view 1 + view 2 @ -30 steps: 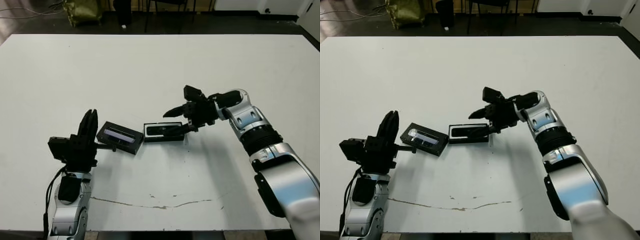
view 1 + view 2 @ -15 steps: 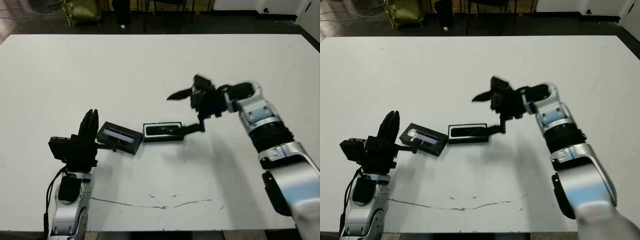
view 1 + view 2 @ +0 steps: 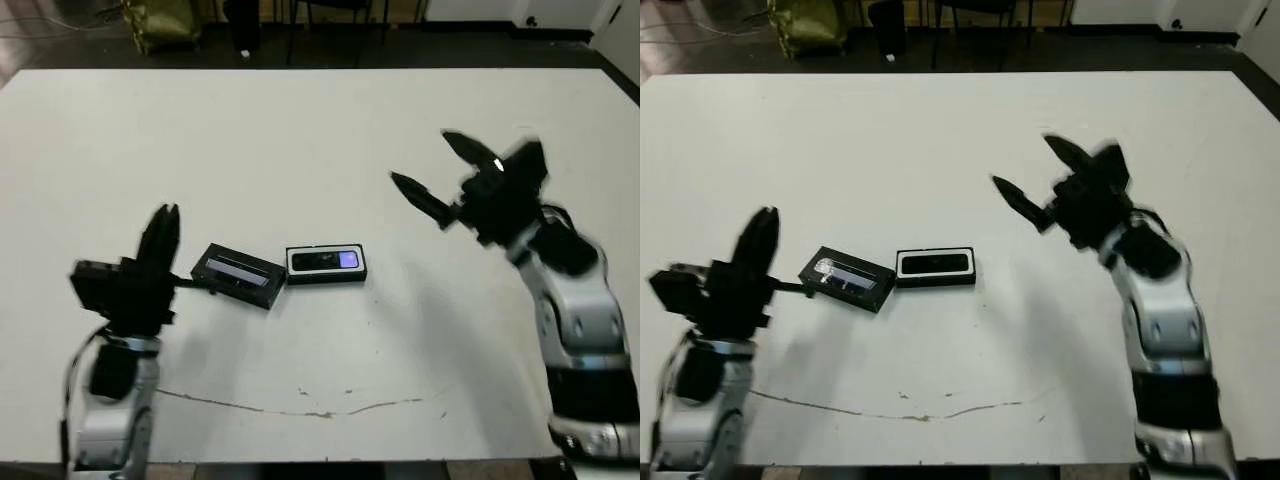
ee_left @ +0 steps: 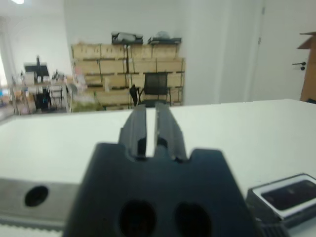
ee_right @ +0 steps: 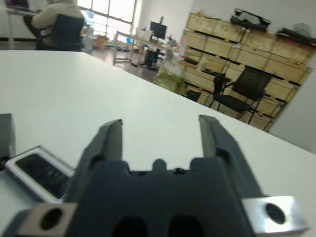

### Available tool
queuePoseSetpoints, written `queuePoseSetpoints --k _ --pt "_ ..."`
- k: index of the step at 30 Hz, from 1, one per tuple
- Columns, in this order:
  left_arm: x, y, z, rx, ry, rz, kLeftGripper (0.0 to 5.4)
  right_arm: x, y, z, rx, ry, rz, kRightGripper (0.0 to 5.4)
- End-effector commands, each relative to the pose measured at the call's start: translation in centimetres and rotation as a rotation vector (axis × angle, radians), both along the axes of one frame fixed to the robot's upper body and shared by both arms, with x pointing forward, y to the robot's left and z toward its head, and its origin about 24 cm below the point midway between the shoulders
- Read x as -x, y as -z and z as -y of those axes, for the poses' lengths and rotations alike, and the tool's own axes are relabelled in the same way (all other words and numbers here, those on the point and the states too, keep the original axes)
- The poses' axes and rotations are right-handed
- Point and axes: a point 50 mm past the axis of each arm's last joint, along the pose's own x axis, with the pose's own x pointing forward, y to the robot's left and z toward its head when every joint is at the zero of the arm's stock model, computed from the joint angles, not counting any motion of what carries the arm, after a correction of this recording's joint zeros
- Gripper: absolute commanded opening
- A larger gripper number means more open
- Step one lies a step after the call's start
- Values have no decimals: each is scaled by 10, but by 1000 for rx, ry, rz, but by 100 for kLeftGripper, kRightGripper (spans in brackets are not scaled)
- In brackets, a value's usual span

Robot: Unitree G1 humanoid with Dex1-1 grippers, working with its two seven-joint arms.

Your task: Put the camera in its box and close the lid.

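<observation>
- The slim black bar-shaped camera (image 3: 327,261), with a small bluish screen glowing near one end, lies flat inside the shallow rectangular box (image 3: 326,264), black outside with a white rim lining showing all round it.
- The box sits near the middle of the white table (image 3: 300,140), open on top.
- The black rectangular lid (image 3: 238,275), with its long glossy window reflecting bluish-purple, lies flat on the table just beside the box's end on the robot's left, turned at a slight angle to it; their corners look to be touching or nearly so.
- The right gripper (image 3: 437,172) hangs in the air well apart from the box, off to the robot's right and farther back, with its two black fingers spread wide and nothing between them.
- The left gripper (image 3: 160,232) stands near the lid on its outer side, fingers pointing upward and pressed close together with only a thin slit between them, grasping nothing.
- A thin dark crack line (image 3: 300,408) runs across the table near its front edge.
</observation>
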Motion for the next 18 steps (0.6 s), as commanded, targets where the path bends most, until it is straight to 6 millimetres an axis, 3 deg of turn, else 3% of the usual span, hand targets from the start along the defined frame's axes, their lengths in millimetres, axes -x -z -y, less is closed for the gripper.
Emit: queuePoseSetpoints --k 1,6,10,14,18 --pt "-7 -19 -12 -102 27 -2 0 15 16 5 -80 7 -11 206" --pt "-35 -61 -35 -337 163 -104 0 27 33 4 -193 -12 -16 90" --pt "-73 -89 -49 -591 376 -285 0 32 36 4 -224 13 -20 1" --pt "-106 -102 -47 -746 462 -490 0 33 37 4 -232 25 -25 1" --pt "-133 -91 -32 -879 561 -716 0 36 35 5 -246 40 -16 1"
